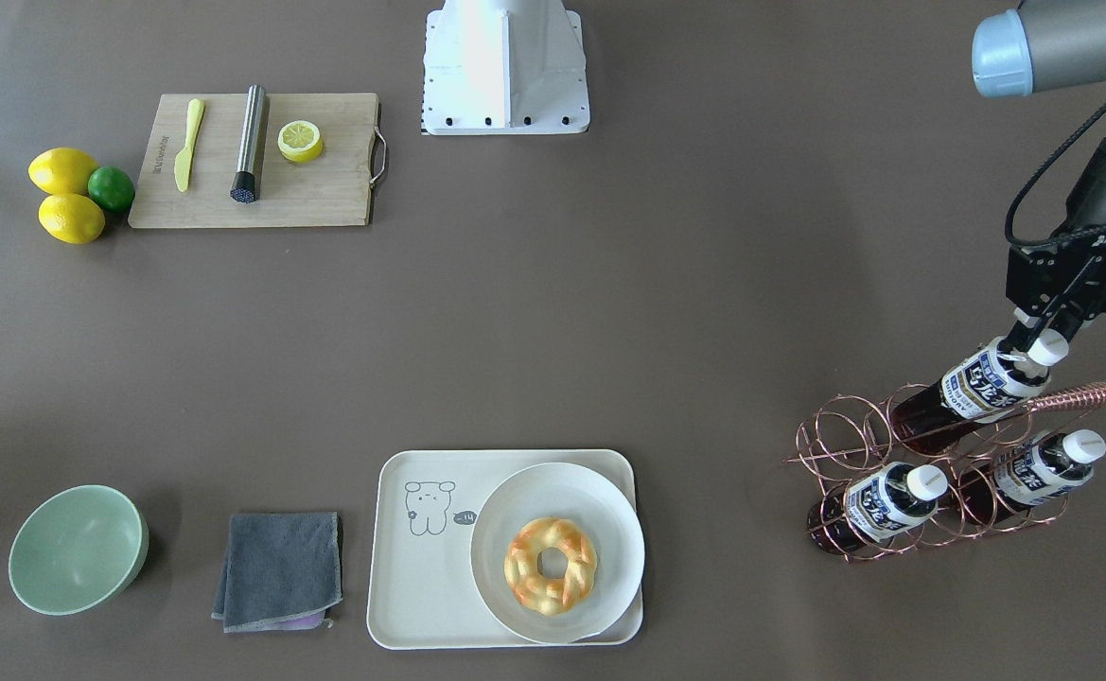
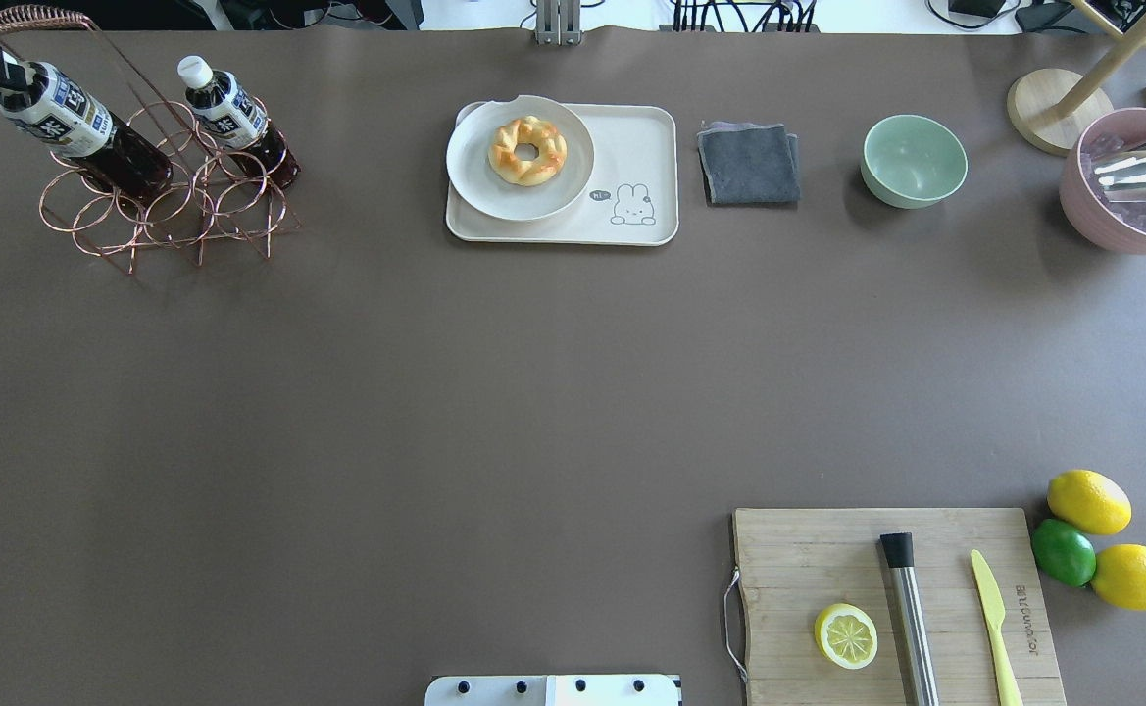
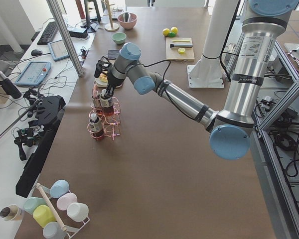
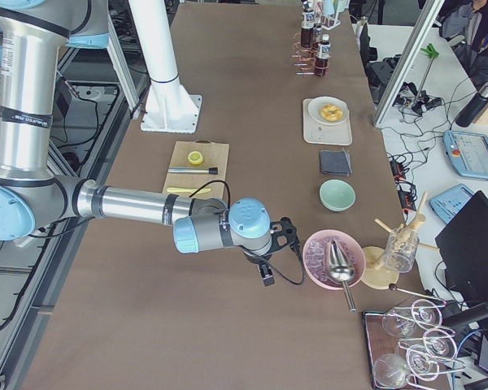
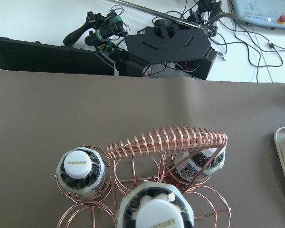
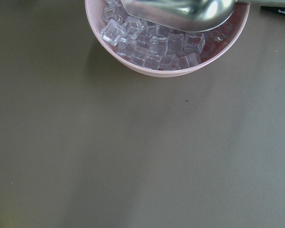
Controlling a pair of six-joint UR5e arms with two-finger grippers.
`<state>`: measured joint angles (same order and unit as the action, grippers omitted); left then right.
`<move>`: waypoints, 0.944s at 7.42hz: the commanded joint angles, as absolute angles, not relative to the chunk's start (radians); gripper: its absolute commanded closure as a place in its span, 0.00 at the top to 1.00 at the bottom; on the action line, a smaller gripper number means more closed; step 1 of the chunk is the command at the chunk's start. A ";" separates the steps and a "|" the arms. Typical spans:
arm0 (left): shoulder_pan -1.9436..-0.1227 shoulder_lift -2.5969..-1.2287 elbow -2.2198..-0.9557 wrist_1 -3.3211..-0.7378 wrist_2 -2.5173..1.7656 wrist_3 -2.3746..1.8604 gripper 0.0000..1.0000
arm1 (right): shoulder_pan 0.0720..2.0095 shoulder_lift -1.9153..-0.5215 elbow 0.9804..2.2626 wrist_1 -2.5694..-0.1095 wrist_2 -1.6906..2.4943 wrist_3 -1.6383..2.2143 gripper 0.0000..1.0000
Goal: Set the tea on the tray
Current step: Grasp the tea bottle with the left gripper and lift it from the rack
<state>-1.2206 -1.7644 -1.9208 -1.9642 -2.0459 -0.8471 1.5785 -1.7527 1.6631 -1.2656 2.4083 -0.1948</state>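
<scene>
copper wire rack [image 1: 959, 473] stands on the worktop well apart from the tray [image 1: 420, 567], off toward the robot's left, and it carries three small bottles of dark tea. the tea [image 1: 983, 383] lies tilted in the rack's upper ring, seated there and nowhere near the tray, its white cap pointing up and away from the tray. the left hand [image 1: 1043, 348] comes down on it from above, its fingers set narrow on either side of the neck just under the cap, and in the front view they appear to touch it. the other two bottles [image 1: 893, 501] [image 1: 1044, 468] lie in the lower rings, untouched. on the tray, the half toward the rack is taken by a round white plate [image 1: 496, 530] with a braided doughnut [image 1: 519, 567]; the half with the line-drawn bear lies bare. just beside the tray on the robot's right is a folded grey cloth [image 1: 278, 567], then a pale green bowl [image 1: 75, 549], and farther still from the tray a pink bowl [image 6: 180, 71] of ice cubes [image 6: 152, 47] with a metal scoop [image 6: 180, 9] in it. the right hand [image 4: 266, 276] hangs near that pink bowl, far from the tray; it is wide open.
</scene>
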 commanded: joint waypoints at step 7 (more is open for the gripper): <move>-1.070 -1.855 -2.355 -1.453 -2.008 -0.861 0.00 | 1.578 -1.755 1.661 -1.266 2.410 -0.195 1.00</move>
